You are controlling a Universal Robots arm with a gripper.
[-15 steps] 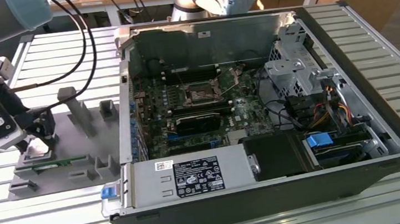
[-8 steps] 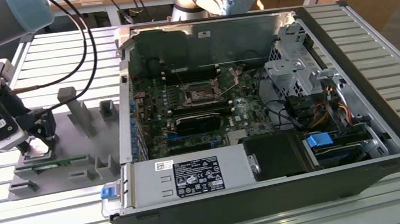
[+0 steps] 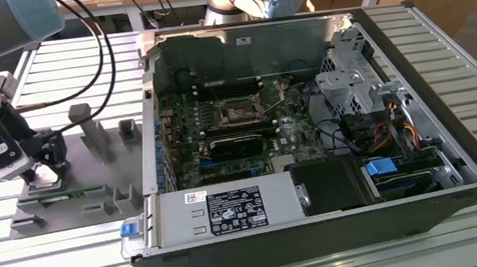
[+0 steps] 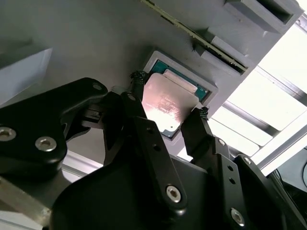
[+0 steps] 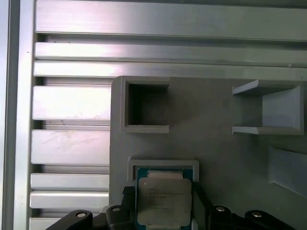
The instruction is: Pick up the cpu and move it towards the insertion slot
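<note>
The cpu is a flat square chip with a silvery top and a teal rim. It sits in a square nest of the grey holder plate at the exterior view's left. My gripper has a black fingertip against each of two opposite edges of the chip, so it is shut on it. In the first wrist view the cpu shows between the two black fingers. The chip is not lifted off its nest. The insertion slot is the silver-framed socket on the motherboard inside the open computer case, far to the right of the gripper.
The holder plate carries upright grey blocks and a thin green strip close beside the gripper. The case's left wall stands between the plate and the motherboard. A black heatsink block lies just in front of the socket. A power supply fills the case's front.
</note>
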